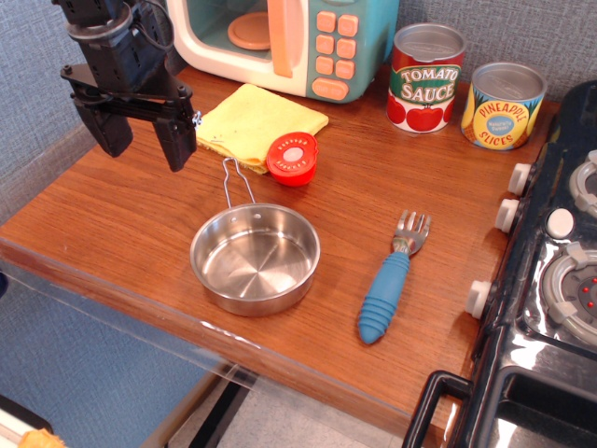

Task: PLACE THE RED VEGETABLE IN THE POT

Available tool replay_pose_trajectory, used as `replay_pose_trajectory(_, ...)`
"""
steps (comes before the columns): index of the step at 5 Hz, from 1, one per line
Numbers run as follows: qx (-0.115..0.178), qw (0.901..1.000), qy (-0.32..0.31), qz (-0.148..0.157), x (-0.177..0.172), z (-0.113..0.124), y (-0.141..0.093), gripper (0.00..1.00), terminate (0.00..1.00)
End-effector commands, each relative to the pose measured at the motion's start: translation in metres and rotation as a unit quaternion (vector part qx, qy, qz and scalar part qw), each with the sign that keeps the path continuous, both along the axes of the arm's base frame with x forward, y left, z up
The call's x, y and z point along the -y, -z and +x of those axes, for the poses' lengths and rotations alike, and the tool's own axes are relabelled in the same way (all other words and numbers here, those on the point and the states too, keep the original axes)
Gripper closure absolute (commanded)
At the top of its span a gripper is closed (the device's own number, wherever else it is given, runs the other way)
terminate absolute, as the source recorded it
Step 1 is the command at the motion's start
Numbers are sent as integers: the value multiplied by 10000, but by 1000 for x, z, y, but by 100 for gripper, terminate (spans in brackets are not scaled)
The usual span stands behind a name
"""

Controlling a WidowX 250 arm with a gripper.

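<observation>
The black two-fingered gripper (145, 138) hung over the back-left part of the brown wooden tabletop (121, 224), its two dark fingers (177, 140) spread wide apart and pointing down, with nothing held between them and nothing touching them. Just to its right lay the crumpled yellow cloth (250, 121), and on the near right edge of that cloth sat the small glossy red toy tomato half (293, 158), its flat face turned up and a little toward the front, showing a pale round centre; it looked round, so I could make out no long axis on it. Nearer the front edge stood the shallow round shiny steel pan (256, 259), holding nothing, its thin wire loop handle running back toward the cloth and ending just beside the red piece, though whether they touched I could not tell. To the right of the pan lay a toy fork with a ribbed blue handle (390, 280), tines pointing away. Along the back wall stood a teal and cream toy microwave (289, 42), a red-labelled tomato sauce can (425, 79) and a yellow pineapple slices can (504, 105), with a black toy stove (550, 271) at the far right
</observation>
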State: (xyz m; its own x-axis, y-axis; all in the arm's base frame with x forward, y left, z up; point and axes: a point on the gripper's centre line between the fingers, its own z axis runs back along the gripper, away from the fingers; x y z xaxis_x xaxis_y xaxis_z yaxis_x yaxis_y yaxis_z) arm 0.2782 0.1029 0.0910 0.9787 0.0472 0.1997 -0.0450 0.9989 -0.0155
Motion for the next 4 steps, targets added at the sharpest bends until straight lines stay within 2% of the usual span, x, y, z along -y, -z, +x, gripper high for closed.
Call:
replay_pose_trajectory(1,0,10000,0,0,0,0,0,0,0)
replay_pose_trajectory(2,175,9995,269,24,29,20,-13,0,0)
replay_pose_trajectory(3,403,9984,389,-121,50,46,-26,0,0)
replay_pose_trajectory(4,531,9980,299,-170,60,72,-32,0,0)
